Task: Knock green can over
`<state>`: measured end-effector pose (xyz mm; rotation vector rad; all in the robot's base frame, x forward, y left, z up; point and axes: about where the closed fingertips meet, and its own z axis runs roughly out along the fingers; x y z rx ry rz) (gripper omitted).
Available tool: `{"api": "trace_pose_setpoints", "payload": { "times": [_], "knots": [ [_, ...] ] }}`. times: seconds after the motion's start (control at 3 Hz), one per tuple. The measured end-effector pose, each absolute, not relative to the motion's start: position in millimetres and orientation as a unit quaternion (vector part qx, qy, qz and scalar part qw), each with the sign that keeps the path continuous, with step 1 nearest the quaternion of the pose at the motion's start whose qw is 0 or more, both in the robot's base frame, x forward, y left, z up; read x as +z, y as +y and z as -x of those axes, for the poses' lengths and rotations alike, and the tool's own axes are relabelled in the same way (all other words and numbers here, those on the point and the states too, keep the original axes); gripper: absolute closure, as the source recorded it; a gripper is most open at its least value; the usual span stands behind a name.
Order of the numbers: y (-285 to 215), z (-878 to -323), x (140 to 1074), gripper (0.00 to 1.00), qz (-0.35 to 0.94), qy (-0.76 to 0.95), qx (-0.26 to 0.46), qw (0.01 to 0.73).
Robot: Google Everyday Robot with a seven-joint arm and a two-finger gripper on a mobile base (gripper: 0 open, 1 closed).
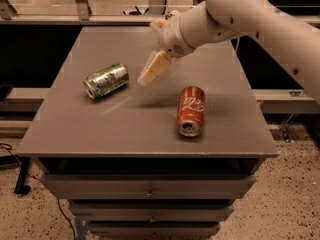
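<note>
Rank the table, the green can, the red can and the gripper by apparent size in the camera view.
1. table, by far the largest.
2. red can and green can, both on their sides: alike; the red one is nearer the camera, so unranked.
3. gripper, hovering between the cans, closer to the green one: slimmest, smallest.
</note>
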<state>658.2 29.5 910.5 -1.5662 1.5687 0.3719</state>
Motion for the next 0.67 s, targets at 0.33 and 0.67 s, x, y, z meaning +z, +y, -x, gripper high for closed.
{"api": "trace_pose_setpoints", "payload": {
  "times": [0.33,0.67],
  "knots": [
    [-1.2,-687.7,921.6,0.00,0.554,0.629,0.162,0.520],
    [-22.8,-725.0,929.8,0.00,0.491,0.632,0.164,0.577]
  ]
}}
